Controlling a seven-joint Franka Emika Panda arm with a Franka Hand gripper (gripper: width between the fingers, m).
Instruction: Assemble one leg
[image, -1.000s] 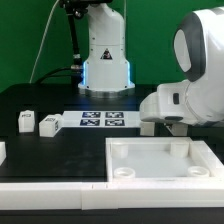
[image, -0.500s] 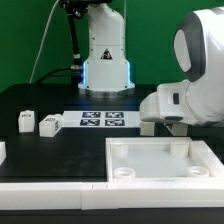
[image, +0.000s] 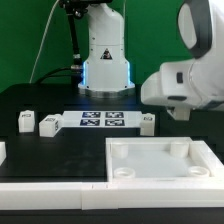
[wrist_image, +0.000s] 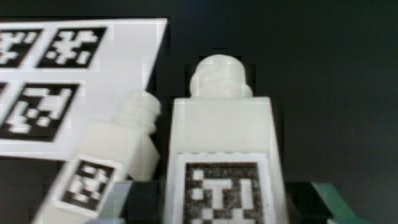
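Risen arm bares a spare leg right of centre; jaws seem clenched on the leg, so lift it straight and steady.

tag on the leg is cut off, wrist view blurred.

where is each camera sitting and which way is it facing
Exterior view: off the arm, at the tray's near side, facing the arm's base across the table; the base and the big white wrist show.
Wrist view: on the wrist, looking down close at a leg; the gripper fingers show at the bottom edge.
Shared: the marker board and, likely, that leg beside it.
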